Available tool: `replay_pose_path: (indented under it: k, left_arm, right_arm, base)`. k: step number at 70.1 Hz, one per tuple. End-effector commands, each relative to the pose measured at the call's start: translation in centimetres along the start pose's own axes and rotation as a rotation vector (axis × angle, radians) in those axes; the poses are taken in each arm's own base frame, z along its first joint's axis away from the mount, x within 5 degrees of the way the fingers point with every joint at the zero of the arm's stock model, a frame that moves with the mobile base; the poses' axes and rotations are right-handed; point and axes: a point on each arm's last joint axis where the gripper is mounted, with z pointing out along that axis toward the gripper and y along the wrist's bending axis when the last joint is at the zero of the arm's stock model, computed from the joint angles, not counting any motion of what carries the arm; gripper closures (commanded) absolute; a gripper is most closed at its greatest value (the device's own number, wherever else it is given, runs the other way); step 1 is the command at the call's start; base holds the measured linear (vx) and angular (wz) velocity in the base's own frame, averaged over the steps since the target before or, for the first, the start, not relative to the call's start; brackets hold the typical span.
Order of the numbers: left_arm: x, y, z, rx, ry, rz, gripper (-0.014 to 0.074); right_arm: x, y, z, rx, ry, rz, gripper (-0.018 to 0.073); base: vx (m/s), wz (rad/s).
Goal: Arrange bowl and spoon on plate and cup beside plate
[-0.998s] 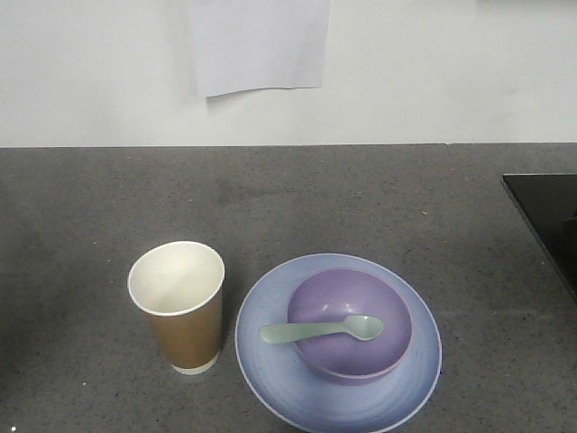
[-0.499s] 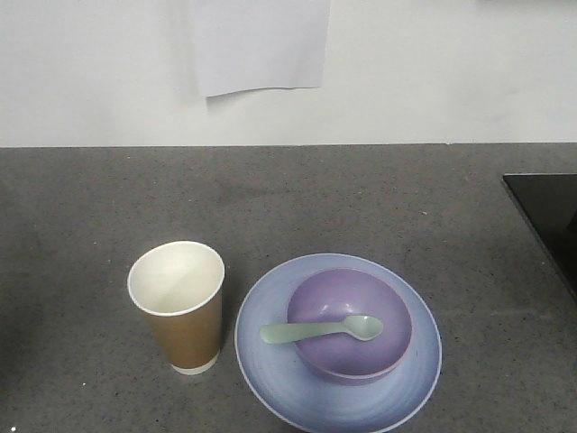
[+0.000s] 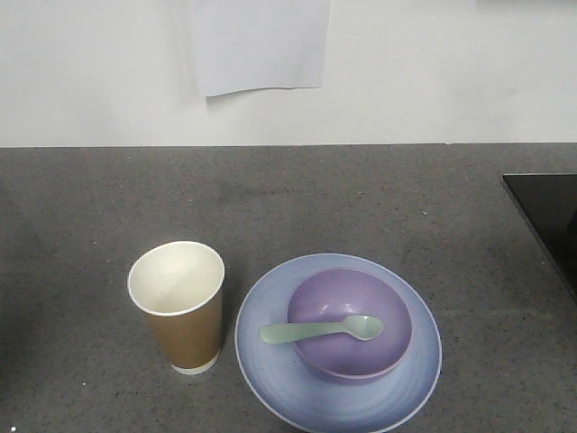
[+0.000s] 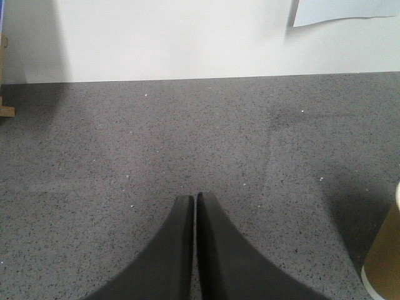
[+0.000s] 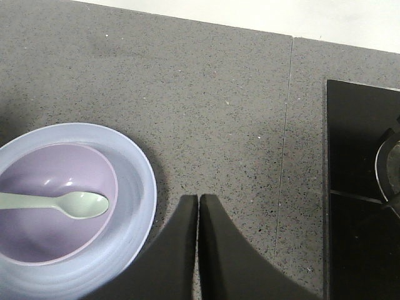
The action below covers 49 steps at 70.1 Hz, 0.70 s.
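The lavender bowl [image 3: 350, 325] sits on the pale blue plate [image 3: 270, 356], and the mint-green spoon [image 3: 322, 331] lies across the bowl with its scoop to the right. The brown paper cup [image 3: 178, 307] stands upright just left of the plate, a small gap between them. My right gripper [image 5: 198, 199] is shut and holds nothing; in its wrist view it sits beside the plate [image 5: 139, 187], with the bowl [image 5: 50, 206] and spoon [image 5: 69, 203] to its left. My left gripper [image 4: 195, 197] is shut over bare counter, the cup [image 4: 384, 265] at that view's right edge. Neither gripper shows in the front view.
A dark grey speckled counter [image 3: 361, 198] runs back to a white wall with a sheet of paper [image 3: 261, 45] hanging on it. A black cooktop [image 3: 550, 221] lies at the right; its burner grate [image 5: 387, 169] shows in the right wrist view.
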Motion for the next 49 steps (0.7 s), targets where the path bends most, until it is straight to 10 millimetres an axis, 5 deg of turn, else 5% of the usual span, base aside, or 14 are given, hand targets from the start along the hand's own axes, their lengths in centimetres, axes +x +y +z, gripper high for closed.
replay_pose_path:
  k: [1,25,37,49]
  left_arm:
    - [-1.2,-0.2,-0.4,0.023,-0.08,0.005,0.0604]
    - [-1.2,-0.4,-0.4,0.066,-0.192,0.048,0.0604]
    - [2.5,-1.5,-0.1,0.247,-0.433,0.133,0.0604]
    - [7.5,-1.0,1.1,0.223,-0.518,0.184,0.0604]
  right_arm:
    - [-1.0,-0.1,-0.7,0.007,-0.087,-0.002,0.057]
    - [-1.0,-0.1,-0.7,0.005,-0.083,0.0,0.057]
    - [-1.0,-0.1,-0.7,0.006,-0.083,-0.001,0.057]
    - [-1.0,-0.1,-0.7,0.006,-0.083,-0.001,0.057]
  base:
    - [0.0,0.0]
    - [0.0,0.0]
    - [0.0,0.0]
    - [0.0,0.0]
